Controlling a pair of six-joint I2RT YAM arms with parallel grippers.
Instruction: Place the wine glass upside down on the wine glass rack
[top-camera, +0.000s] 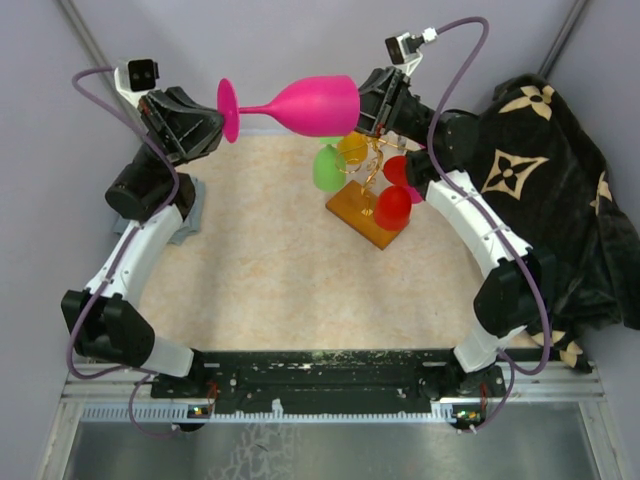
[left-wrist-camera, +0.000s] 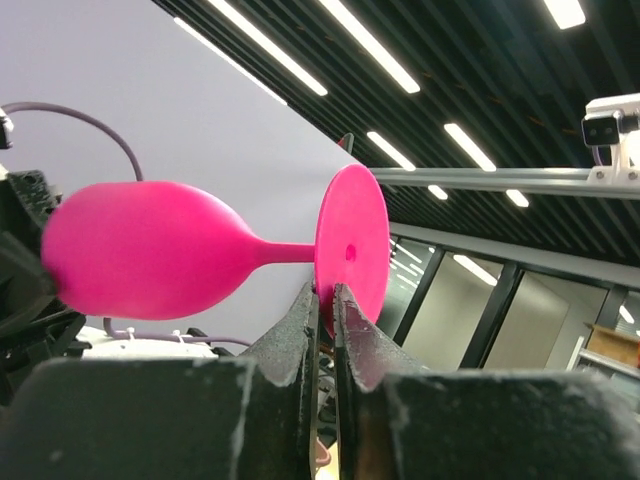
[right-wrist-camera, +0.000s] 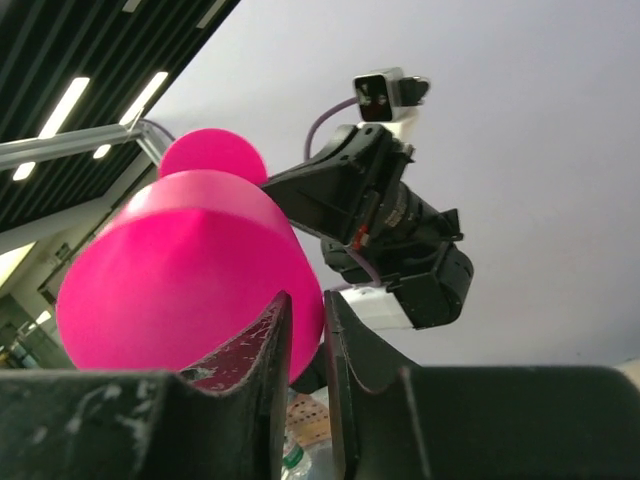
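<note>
A pink wine glass hangs lying on its side above the far edge of the table, foot to the left, bowl to the right. My left gripper is shut on the rim of the round foot; both fingertips pinch the disc's lower edge. My right gripper is at the bowl's mouth, its jaws a narrow gap apart around the bowl's edge. The bowl fills the left of the right wrist view. The gold wire wine glass rack on its amber base stands just below the bowl.
On the rack hang a green glass, a yellow one and two red ones. A black cloth with gold flower marks lies heaped at the right. A grey cloth sits by the left arm.
</note>
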